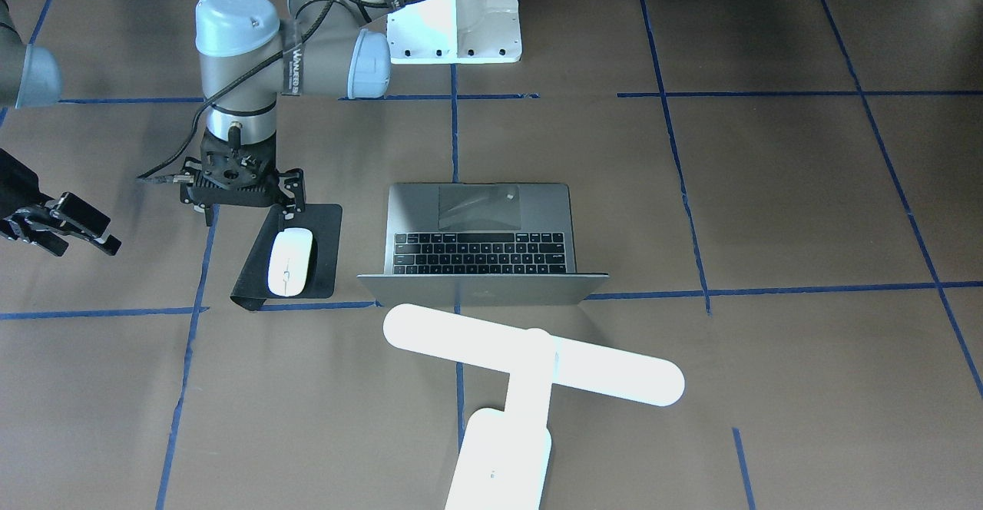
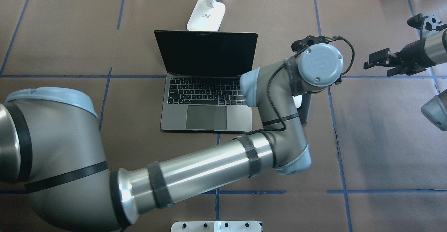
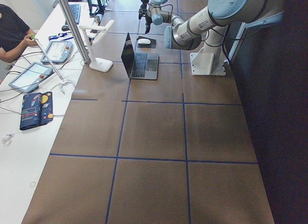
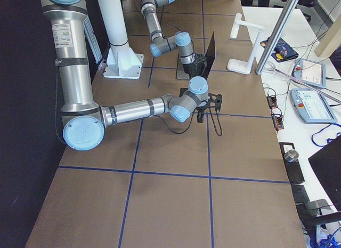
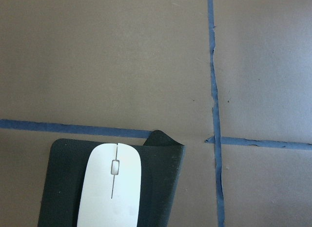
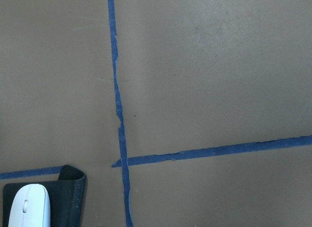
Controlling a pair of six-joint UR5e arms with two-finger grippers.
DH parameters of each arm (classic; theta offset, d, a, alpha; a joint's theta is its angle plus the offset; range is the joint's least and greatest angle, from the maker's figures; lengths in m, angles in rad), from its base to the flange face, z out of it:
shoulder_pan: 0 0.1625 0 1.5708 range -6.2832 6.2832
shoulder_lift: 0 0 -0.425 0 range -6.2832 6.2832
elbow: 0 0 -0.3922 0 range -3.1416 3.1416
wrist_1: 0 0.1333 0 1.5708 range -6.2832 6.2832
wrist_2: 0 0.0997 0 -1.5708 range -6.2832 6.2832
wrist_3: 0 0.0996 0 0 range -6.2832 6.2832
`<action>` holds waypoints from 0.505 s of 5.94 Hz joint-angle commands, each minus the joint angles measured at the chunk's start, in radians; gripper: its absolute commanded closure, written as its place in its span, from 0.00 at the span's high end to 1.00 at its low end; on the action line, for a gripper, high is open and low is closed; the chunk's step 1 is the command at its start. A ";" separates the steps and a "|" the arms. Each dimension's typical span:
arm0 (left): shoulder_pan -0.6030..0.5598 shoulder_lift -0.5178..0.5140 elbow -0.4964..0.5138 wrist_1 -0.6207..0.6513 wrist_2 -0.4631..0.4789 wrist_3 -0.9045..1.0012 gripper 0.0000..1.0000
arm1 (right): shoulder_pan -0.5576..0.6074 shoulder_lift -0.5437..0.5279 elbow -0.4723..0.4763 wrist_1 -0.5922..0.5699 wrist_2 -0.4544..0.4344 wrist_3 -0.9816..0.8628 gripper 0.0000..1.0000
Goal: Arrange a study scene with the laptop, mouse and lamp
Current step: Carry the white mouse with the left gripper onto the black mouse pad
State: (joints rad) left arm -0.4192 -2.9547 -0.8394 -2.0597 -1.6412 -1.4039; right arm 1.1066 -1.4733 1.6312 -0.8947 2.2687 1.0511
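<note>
Although neither gripper held anything, the study scene looked close to finished. The laptop (image 1: 480, 249) sat open at the middle of the table (image 1: 768, 187), keyboard toward the robot and dark screen upright. Beyond its lid, on the operators' side, stood the lamp (image 1: 530, 356), its long bar running roughly parallel to the top of the screen and its base further out (whether it was switched on could not be told, since it showed only as bright white). The mouse (image 1: 290, 263) lay on a black mouse pad (image 1: 326, 222) just beside the laptop on the robot's right, its long axis roughly in line with the laptop's sides.

The left gripper (image 1: 249, 203) — its arm stretched across in front of the laptop into the right half — hung pointing down over the robot-side edge of the pad. Its fingers looked spread wide and empty, near the mouse but not touching it. The right gripper (image 1: 86, 243) hovered further out to the right, well apart from the pad, its jaws also parted and holding nothing.

By my reading, all three items were placed. What seemed left was small — one far corner of the pad curled up off the table, and both arms would need to draw clear.
</note>
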 commanded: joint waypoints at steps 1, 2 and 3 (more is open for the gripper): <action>-0.021 0.245 -0.392 0.111 -0.051 0.011 1.00 | 0.041 -0.001 -0.002 -0.004 0.008 -0.014 1.00; -0.054 0.332 -0.515 0.142 -0.112 0.026 1.00 | 0.058 -0.002 -0.002 -0.004 0.023 -0.014 1.00; -0.075 0.462 -0.668 0.147 -0.129 0.073 1.00 | 0.091 -0.005 -0.011 -0.006 0.060 -0.034 1.00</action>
State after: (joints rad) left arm -0.4716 -2.6105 -1.3607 -1.9272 -1.7429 -1.3665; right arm 1.1696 -1.4765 1.6259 -0.8992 2.2998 1.0310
